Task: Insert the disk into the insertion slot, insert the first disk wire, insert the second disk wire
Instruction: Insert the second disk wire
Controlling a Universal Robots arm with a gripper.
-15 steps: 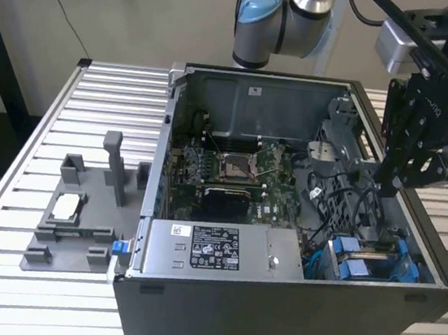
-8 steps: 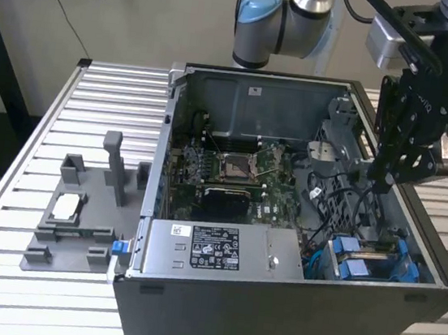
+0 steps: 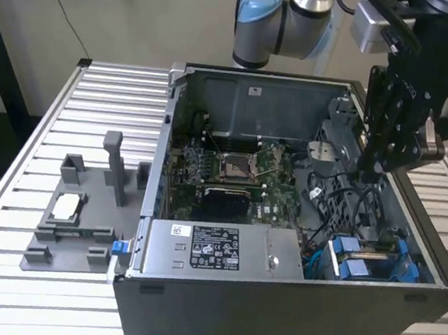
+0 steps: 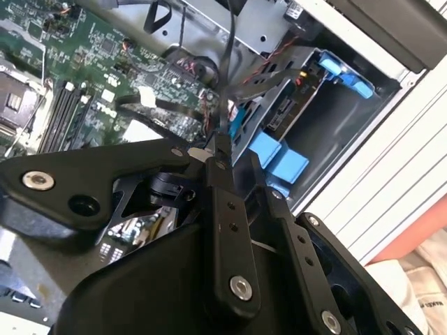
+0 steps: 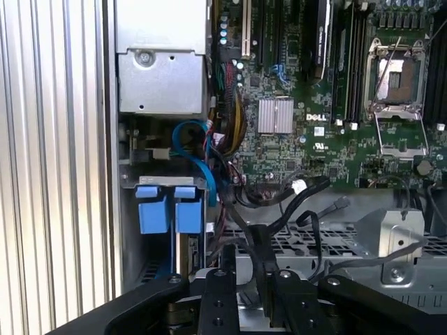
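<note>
The disk sits in the insertion slot at the front right corner of the open computer case, with its two blue end tabs facing up. Both wrist views show those blue tabs inside the grey metal cage. My gripper hangs inside the case, above and behind the disk. It is part open, close to a black wire. In the first wrist view the same black wire runs out from between the fingers towards the cable bundle by the disk.
A grey labelled power-supply box lies along the case's front. The green motherboard fills the case floor, with loose black cables to its right. A grey fixture tray with posts stands on the slatted table.
</note>
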